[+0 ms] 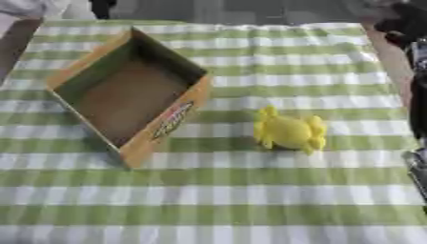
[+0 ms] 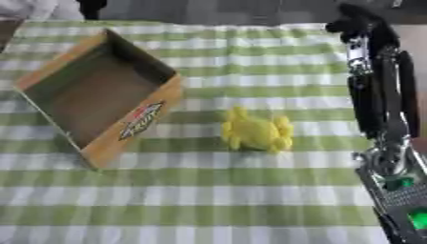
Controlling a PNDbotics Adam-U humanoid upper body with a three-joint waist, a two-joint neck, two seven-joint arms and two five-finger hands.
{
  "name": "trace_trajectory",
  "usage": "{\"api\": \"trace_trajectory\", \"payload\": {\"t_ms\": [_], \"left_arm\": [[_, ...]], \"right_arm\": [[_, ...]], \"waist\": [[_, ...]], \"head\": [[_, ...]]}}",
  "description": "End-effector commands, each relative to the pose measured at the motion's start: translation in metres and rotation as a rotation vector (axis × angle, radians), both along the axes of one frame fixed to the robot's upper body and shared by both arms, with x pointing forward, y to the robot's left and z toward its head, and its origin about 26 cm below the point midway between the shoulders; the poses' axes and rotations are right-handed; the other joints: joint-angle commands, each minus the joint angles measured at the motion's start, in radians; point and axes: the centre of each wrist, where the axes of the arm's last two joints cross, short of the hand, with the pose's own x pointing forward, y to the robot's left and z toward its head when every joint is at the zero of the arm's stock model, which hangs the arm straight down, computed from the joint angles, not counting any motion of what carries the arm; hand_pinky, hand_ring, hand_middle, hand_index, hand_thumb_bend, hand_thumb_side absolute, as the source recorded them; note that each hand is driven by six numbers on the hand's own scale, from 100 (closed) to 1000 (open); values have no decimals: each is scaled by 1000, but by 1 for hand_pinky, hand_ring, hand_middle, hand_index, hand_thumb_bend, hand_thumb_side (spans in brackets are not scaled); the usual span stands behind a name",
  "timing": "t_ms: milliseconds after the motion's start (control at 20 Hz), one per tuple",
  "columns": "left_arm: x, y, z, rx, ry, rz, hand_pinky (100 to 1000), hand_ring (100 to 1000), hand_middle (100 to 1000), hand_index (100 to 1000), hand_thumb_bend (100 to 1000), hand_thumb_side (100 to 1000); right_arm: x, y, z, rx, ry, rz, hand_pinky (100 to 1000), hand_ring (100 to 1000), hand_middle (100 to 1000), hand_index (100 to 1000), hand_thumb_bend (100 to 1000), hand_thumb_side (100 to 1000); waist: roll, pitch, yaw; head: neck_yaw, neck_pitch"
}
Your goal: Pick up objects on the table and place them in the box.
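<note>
Yellow toy [image 1: 289, 131] lying on green-checked tabletop [image 1: 250, 190], just right of open cardboard box [image 1: 125, 93], apart from it. Right hand [image 2: 380, 81] raised at right edge, fingers [image 2: 365, 107] straight, holding nothing. Box interior bare.

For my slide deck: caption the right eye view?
Yellow toy beside empty cardboard box on checked cloth; right arm alongside.

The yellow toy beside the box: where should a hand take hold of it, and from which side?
Probably across the rounded middle of the yellow toy, coming from above on the robot's right. It lies low on the tablecloth with small nubs at both ends, and the cardboard box stands apart on its left, so the right side is open.
</note>
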Motion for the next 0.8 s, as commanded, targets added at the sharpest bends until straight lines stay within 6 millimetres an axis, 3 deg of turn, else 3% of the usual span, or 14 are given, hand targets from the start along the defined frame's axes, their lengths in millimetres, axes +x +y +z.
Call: {"api": "trace_trajectory", "payload": {"t_ms": [50,200,350,500,600,800], "left_arm": [[-3,4,10,35,-20,14,687,613,597,710,100,899],[-3,4,11,39,-17,14,688,614,597,709,100,899],[-4,5,10,47,-7,14,688,614,597,709,100,899],[-4,5,9,53,-1,9,688,614,597,710,100,898],[-5,5,8,56,5,7,688,614,598,710,100,898],[-5,5,7,61,8,4,688,615,598,710,100,897]], "right_arm": [[-1,-9,18,-101,-40,-35,846,857,684,866,100,1000],[0,-17,34,-217,-53,-78,833,860,706,877,100,1000],[1,-23,60,-450,-1,-118,834,868,731,889,108,1000],[-1,-23,82,-692,107,-134,835,883,758,902,247,1000],[-2,-21,95,-828,160,-137,839,890,770,912,272,1000],[-5,-16,114,-998,259,-139,853,895,756,913,425,999]], "waist": [[-3,-21,-1],[-7,-25,-1],[-13,-33,1],[-15,-42,5],[-14,-47,8],[-10,-54,12]], "head": [[-1,4],[-1,5],[-3,10],[-8,15],[-10,16],[-14,18]]}}
